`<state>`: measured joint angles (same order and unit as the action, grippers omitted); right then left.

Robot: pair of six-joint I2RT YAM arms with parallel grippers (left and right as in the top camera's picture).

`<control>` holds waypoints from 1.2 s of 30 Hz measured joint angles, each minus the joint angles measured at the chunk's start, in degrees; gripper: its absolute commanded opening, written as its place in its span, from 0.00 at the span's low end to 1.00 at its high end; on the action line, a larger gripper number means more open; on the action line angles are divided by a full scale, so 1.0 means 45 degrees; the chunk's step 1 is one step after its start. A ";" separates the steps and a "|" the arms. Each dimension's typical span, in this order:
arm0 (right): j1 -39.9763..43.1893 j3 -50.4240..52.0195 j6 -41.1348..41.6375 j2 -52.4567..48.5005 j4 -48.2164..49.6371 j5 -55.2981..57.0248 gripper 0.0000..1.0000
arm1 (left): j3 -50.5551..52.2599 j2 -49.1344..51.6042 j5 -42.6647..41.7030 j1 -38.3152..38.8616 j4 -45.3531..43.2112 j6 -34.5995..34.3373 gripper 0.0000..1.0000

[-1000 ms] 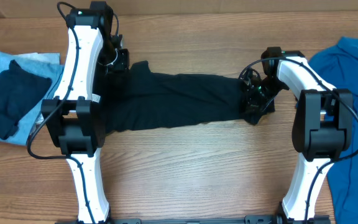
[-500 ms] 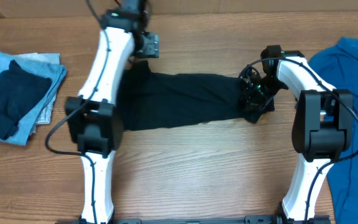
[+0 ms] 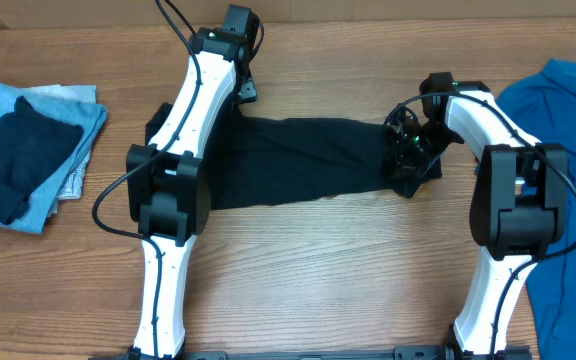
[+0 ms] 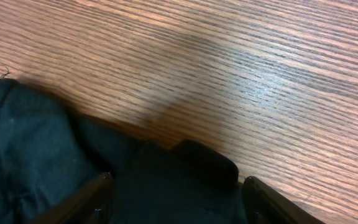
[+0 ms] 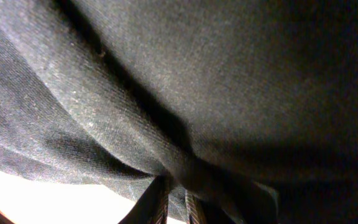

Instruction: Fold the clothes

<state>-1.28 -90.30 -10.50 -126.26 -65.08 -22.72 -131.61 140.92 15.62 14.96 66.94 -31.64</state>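
The black shirt (image 3: 298, 160) lies stretched in a long band across the middle of the table. My left gripper (image 3: 243, 88) is at its far left corner. In the left wrist view its fingers (image 4: 98, 190) stand wide apart, open, with black cloth (image 4: 42, 143) lying between and beside them. My right gripper (image 3: 406, 165) is at the shirt's right end. In the right wrist view it (image 5: 178, 202) is shut on a bunched fold of the black cloth (image 5: 185, 93). A bright blue shirt (image 3: 568, 130) lies at the right edge.
A pile of folded clothes, light blue with a dark navy piece on top (image 3: 23, 150), lies at the left edge. Bare wooden tabletop (image 3: 318, 270) runs in front of the black shirt.
My left arm has swung from the shirt's left end back and to the right, and now sits over the far left corner. The right gripper has not moved.
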 measured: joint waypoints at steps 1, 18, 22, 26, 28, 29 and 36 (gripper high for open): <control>0.0000 0.0000 0.0000 0.0000 0.0005 0.0000 0.15 | 0.0024 0.0005 -0.0010 0.0000 -0.0112 0.0000 0.70; 0.0000 0.0000 0.0000 0.0000 0.0005 -0.0039 0.16 | -0.1321 0.0214 -0.0107 -0.0015 0.3546 -0.0034 0.05; 0.0000 0.0000 0.0000 0.0000 0.0000 -0.0049 0.16 | -0.1695 0.0214 -0.0432 -0.0010 0.6285 -0.0029 0.04; 0.0000 0.0000 0.0000 0.0000 0.0000 -0.0044 0.16 | -0.1695 0.0214 -0.0889 0.0097 0.6567 0.0058 0.04; 0.0000 0.0000 0.0000 0.0000 0.0000 -0.0044 0.17 | -0.1671 0.0214 -0.1083 0.0287 0.6572 0.0063 0.04; 0.0000 0.0000 -0.0010 0.0000 0.0005 -0.0044 0.17 | -0.1603 0.0214 -0.1107 0.0374 0.6557 0.0068 0.04; 0.0000 0.0000 -0.0005 0.0000 -0.0044 0.0005 0.17 | 0.1651 0.0219 -0.0690 0.0520 0.6494 0.0068 0.04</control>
<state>-1.28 -90.30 -10.52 -126.26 -65.28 -22.70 -124.18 141.91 12.51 17.30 96.16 -31.33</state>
